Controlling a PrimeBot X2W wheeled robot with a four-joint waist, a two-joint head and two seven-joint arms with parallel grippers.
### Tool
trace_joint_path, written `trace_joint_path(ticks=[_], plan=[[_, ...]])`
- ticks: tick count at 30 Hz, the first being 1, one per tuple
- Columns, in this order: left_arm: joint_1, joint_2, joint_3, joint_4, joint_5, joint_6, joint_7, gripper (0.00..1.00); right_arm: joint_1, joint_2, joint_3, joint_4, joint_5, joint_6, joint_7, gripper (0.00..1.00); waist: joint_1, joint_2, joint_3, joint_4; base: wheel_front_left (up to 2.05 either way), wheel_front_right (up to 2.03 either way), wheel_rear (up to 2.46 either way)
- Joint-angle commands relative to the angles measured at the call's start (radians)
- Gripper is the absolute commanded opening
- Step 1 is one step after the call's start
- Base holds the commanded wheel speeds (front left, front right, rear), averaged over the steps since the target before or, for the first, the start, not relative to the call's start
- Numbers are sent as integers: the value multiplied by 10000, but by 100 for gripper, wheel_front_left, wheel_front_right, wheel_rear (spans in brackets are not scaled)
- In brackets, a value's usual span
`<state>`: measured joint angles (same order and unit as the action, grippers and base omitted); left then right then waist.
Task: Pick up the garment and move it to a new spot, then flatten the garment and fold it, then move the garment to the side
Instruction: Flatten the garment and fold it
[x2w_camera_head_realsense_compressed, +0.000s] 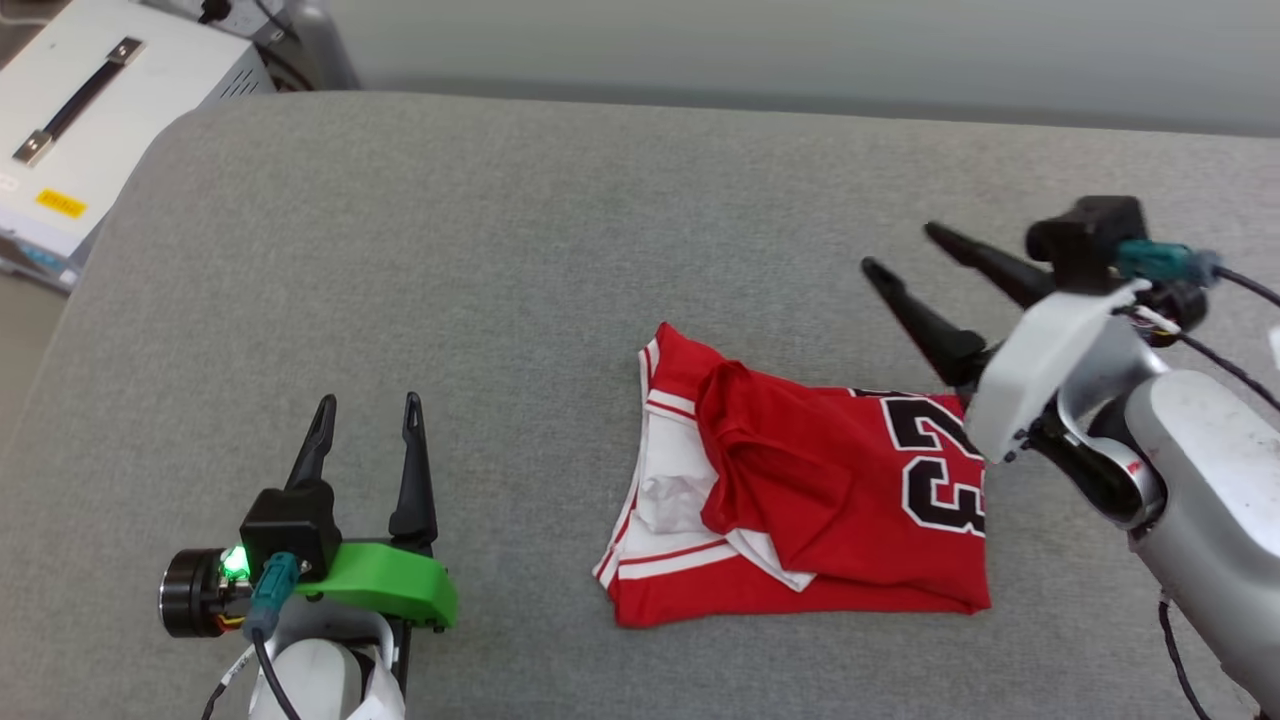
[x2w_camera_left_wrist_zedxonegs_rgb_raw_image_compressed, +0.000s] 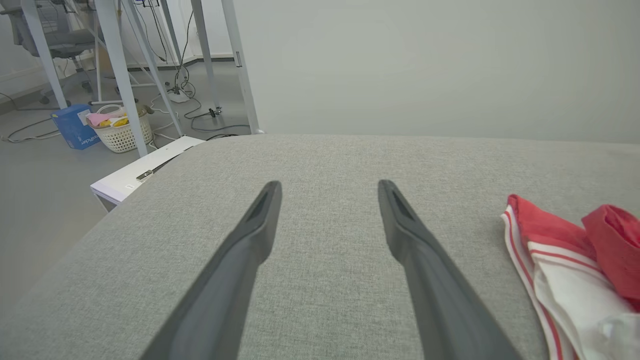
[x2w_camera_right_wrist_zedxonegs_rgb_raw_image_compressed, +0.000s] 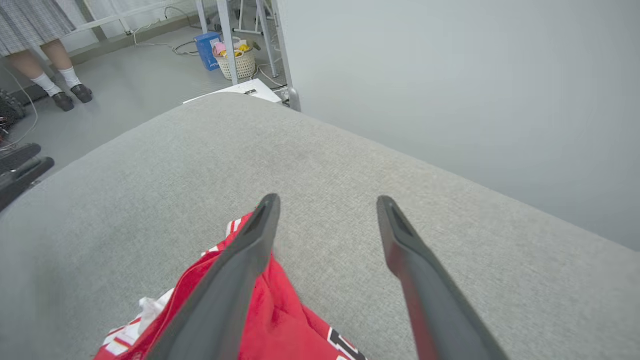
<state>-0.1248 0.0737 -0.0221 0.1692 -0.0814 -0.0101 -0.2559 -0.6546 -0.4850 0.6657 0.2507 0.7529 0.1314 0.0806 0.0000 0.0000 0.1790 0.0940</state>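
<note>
Wide-open left end effector (x2w_camera_head_realsense_compressed: 368, 400), empty, right end effector (x2w_camera_head_realsense_compressed: 901, 247) likewise wide by one folded garment (x2w_camera_head_realsense_compressed: 800, 490), one grey cushion (x2w_camera_head_realsense_compressed: 500, 250) beneath

The left pincer (x2w_camera_head_realsense_compressed: 368, 402) and right pincer (x2w_camera_head_realsense_compressed: 901, 248) both gape wide.

Grey upholstered surface (x2w_camera_head_realsense_compressed: 500, 250), pale wall (x2w_camera_left_wrist_zedxonegs_rgb_raw_image_compressed: 425, 65), grey floor (x2w_camera_left_wrist_zedxonegs_rgb_raw_image_compressed: 45, 200), white basket (x2w_camera_left_wrist_zedxonegs_rgb_raw_image_compressed: 125, 136), blue box (x2w_camera_left_wrist_zedxonegs_rgb_raw_image_compressed: 74, 131), metal table legs (x2w_camera_left_wrist_zedxonegs_rgb_raw_image_compressed: 118, 65)
</note>
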Motion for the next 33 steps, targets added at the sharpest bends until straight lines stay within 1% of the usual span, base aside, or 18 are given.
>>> trace_joint_path(ticks=[1,5,6,9,12,18,21,24,25,29,33], plan=[[156,11,85,-55,90,-20,-59,100,306,-10,-165,12,-571,-7,-534,100,0,0,-375,-401,0,0,0],[428,-25,247,-231,62,93,-59,100,966,214,-1025,184,-1627,-7,-1861,100,0,0,-590,-684,0,0,0],[508,-33,293,-269,40,107,-59,100,1178,359,-1325,253,-1763,-7,-2170,100,0,0,-636,-755,0,0,0],[665,-56,374,-346,-28,96,-59,100,1686,600,-1978,322,-2288,-7,-2817,100,0,0,-758,-895,0,0,0],[831,-73,425,-434,-53,67,-59,100,2318,977,-2819,293,-2612,-7,-3182,100,0,0,-877,-1015,0,0,0],[1152,-108,447,-628,-51,47,-59,100,3753,1661,-4402,-130,-3191,-7,-3394,100,0,0,-1081,-1139,0,0,0],[1312,-123,411,-703,-31,51,-59,100,4450,1897,-4866,-460,-3541,-7,-3413,100,0,0,-1187,-1143,0,0,0],[1485,-138,344,-783,-19,51,-59,100,5164,2153,-5297,-1013,-3933,-7,-3419,100,0,0,-1284,-1120,0,0,0],[1578,-146,281,-818,-2,46,-59,100,5647,2368,-5596,-1364,-4157,-7,-3420,100,0,0,-1335,-1075,0,0,0],[1767,-160,194,-905,21,86,-59,100,6443,2812,-5987,-1848,-4405,-7,-3422,100,0,0,-1387,-1011,0,0,0],[1896,-170,97,-911,42,113,-59,100,6911,3055,-6128,-1905,-4562,-7,-3422,100,0,0,-1396,-941,0,0,0]])
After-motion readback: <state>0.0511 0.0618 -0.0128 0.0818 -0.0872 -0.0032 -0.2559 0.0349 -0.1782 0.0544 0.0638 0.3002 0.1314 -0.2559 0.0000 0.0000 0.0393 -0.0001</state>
